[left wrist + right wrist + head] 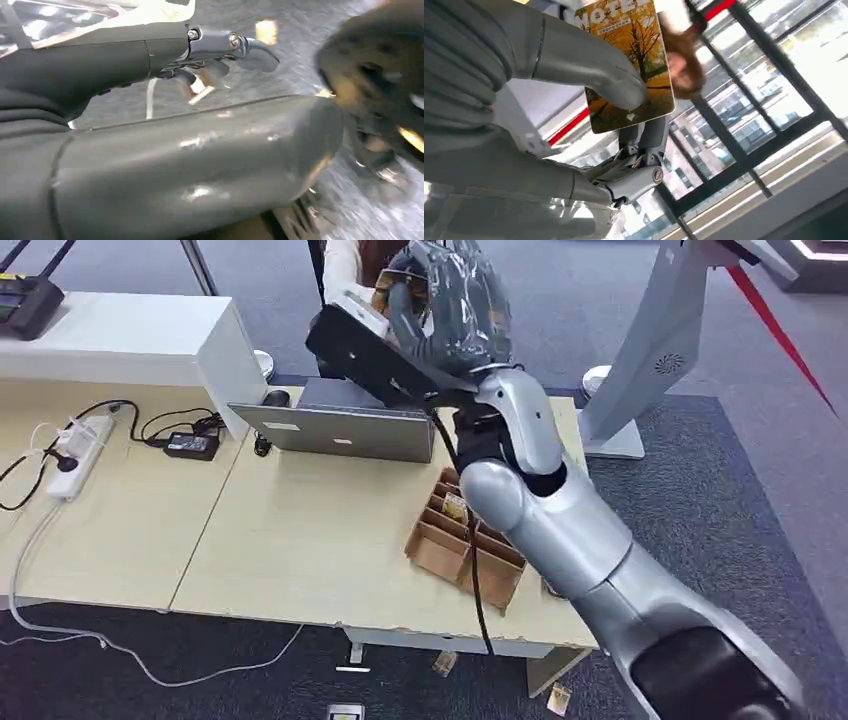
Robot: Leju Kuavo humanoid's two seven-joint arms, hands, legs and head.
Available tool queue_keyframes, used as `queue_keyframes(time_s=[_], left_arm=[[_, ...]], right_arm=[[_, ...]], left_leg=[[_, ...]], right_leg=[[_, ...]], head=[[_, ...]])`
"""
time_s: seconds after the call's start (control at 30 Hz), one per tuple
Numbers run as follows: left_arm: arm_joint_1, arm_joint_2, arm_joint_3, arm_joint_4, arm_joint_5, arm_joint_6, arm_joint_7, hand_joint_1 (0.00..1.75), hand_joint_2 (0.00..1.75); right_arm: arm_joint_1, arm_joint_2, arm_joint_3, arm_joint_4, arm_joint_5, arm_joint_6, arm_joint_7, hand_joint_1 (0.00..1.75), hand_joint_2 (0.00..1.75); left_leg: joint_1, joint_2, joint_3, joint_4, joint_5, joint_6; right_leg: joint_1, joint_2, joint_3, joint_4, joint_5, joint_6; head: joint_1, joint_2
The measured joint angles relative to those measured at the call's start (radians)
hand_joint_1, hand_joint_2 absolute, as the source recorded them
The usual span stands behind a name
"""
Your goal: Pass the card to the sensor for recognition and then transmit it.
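My right hand (pixel 450 305) is raised high above the far side of the table, wrapped in clear plastic. It pinches a card (pixel 634 65) printed with yellow autumn trees, the thumb (pixel 594 70) on its face and the fingers (pixel 644 145) behind it. An edge of the card (pixel 384 288) peeks out at the hand's left. A black flat device (pixel 355 348) lies tilted just below and left of the hand, and a black cable (pixel 472 560) hangs from it. My left hand (pixel 150 130) hangs over grey carpet and holds nothing.
A person (pixel 347 265) sits right behind the raised hand. On the wooden table (pixel 300 540) are a grey laptop (pixel 340 430), a cardboard organiser (pixel 465 545), a power strip (pixel 80 450) and an adapter (pixel 190 445). Loose cards (pixel 558 700) lie on the floor. A grey stand (pixel 650 350) rises at the right.
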State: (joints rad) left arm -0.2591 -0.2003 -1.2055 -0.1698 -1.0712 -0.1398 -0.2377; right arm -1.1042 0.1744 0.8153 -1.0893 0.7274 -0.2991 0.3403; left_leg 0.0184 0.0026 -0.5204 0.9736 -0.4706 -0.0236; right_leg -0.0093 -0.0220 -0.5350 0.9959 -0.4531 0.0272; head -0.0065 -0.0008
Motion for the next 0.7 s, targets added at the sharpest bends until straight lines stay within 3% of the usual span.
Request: queue_keyframes(time_s=[0.07,0.23,0.37,0.5,0.7], left_arm=[[-0.006,0.0,-0.002,0.0,-0.001,-0.057,-0.012,0.0,0.0],[-0.013,-0.002,-0.002,0.0,0.004,-0.111,-0.012,0.0,0.0],[-0.003,-0.007,-0.003,0.0,0.018,-0.005,-0.017,0.0,0.0],[0.001,-0.007,-0.005,0.0,0.019,0.014,-0.017,0.0,0.0],[0.001,-0.007,-0.006,0.0,0.019,0.015,-0.017,0.0,0.0]], right_arm=[[-0.048,0.042,0.031,0.075,-0.061,-0.021,0.026,1.75,1.75],[-0.123,0.116,0.179,0.191,-0.188,-0.048,0.135,1.75,1.75],[-0.144,0.145,0.28,0.242,-0.26,-0.072,0.174,1.75,1.75],[-0.152,0.159,0.356,0.279,-0.276,-0.082,0.183,1.75,1.75],[-0.16,0.163,0.407,0.309,-0.281,-0.086,0.183,1.75,1.75]], left_leg=[[0.0,-0.001,0.0,0.0,0.0,0.0],[0.0,-0.002,0.0,0.0,0.0,0.0],[-0.001,-0.001,0.0,0.0,0.0,0.0],[-0.001,-0.001,0.0,0.0,0.0,0.0],[-0.001,-0.001,0.0,0.0,0.0,0.0]], right_leg=[[0.0,-0.002,0.0,0.0,0.0,0.0],[0.0,-0.002,0.0,0.0,0.0,0.0],[0.0,-0.002,0.0,0.0,-0.001,0.0],[0.0,-0.002,0.0,0.0,0.0,0.0],[0.0,-0.002,0.0,0.0,0.0,0.0]], head=[[0.0,0.0],[0.001,0.0],[0.002,0.0],[0.001,0.0],[0.001,0.0]])
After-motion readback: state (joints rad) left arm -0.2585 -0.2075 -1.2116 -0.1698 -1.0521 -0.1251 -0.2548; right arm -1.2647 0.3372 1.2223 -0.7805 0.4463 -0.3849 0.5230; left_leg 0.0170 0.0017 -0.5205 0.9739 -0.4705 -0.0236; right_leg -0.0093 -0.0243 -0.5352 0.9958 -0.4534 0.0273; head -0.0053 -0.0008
